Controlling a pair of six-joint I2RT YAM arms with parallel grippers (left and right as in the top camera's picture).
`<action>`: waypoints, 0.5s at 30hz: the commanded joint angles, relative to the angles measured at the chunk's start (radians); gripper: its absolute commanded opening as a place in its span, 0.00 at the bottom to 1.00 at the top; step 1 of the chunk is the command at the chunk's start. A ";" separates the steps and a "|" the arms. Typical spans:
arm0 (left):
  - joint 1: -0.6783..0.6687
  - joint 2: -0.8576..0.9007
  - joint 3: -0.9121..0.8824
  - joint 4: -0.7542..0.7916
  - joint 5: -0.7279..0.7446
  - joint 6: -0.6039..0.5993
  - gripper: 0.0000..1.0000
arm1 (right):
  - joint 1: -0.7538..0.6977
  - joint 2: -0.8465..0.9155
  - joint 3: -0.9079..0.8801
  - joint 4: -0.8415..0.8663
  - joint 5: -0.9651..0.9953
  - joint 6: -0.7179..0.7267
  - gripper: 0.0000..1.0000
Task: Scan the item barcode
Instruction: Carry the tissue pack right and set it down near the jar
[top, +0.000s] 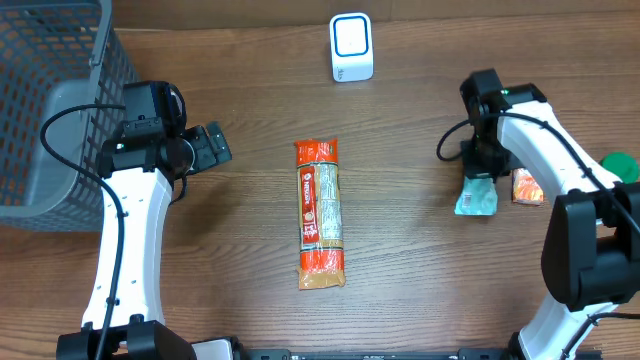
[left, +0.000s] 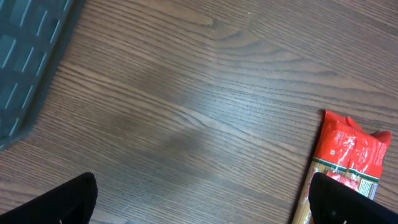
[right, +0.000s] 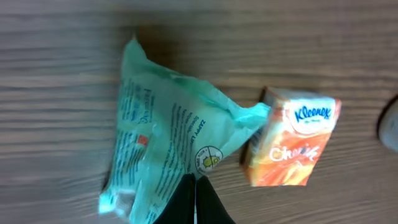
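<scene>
My right gripper (right: 196, 202) is pinched shut at the green packet (right: 161, 143) beside the tissue box (right: 292, 146); real hold unclear. My left gripper (top: 218, 145) is wide open, empty. I'd lift slowly, barcode facing the scanner (top: 351, 47) beyond.

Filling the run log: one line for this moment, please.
left gripper open | right gripper shut, tips at teal packet | pasta packet lying mid-table

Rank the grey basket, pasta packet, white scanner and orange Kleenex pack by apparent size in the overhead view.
1. grey basket, though partly out of frame.
2. pasta packet.
3. white scanner.
4. orange Kleenex pack, partly hidden.
</scene>
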 joint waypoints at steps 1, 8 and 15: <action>-0.002 0.000 0.005 0.000 0.005 0.011 1.00 | -0.006 -0.005 -0.005 0.026 0.038 0.008 0.29; -0.002 0.000 0.005 0.000 0.005 0.011 1.00 | -0.005 -0.005 -0.004 0.095 -0.114 0.073 0.52; -0.002 0.000 0.005 0.000 0.005 0.011 1.00 | -0.005 -0.005 -0.008 0.104 -0.445 0.086 0.15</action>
